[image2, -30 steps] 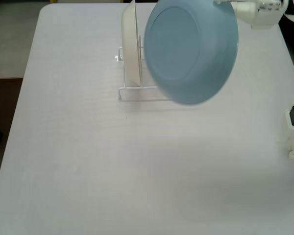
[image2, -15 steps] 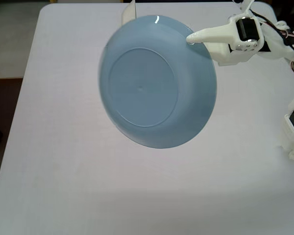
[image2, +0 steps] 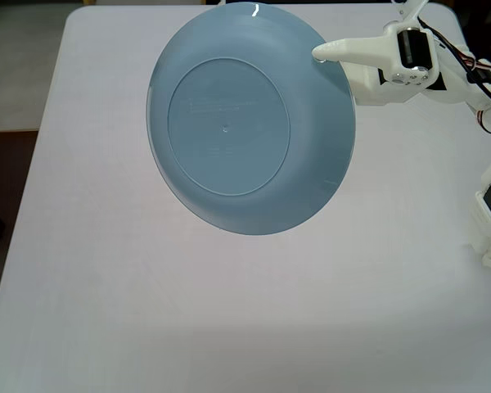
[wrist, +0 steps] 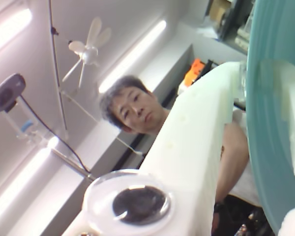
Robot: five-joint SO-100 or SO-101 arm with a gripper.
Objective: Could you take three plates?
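since half a second ago, the light blue plate (image2: pixel 250 123) sits a little higher and more to the left in the fixed view, and now it hides the cream plate and the wire rack that showed behind it a second ago. the white arm (image2: pixel 425 70) on the right reaches about the same way as before.

the plate is up in the air over the white counter (image2: pixel 106 286), in the upper middle of the fixed view. it is tipped up on its side, so its bottom faces the camera. a round ring shows in the middle of the bottom.

the fingers (image2: pixel 326 56) are pinched on the plate's rim at its upper right edge. one white pointy finger lies on the side we can see. the other one is hidden behind the plate.

in the wrist view, the plate (wrist: pixel 270 123) fills the right side as a big blue-green curve. a thick white finger (wrist: pixel 196 142) runs up the middle, close beside it. behind them are a man (wrist: pixel 132 108), a ceiling fan (wrist: pixel 88 49) and a webcam (wrist: pixel 7 91) at the left.
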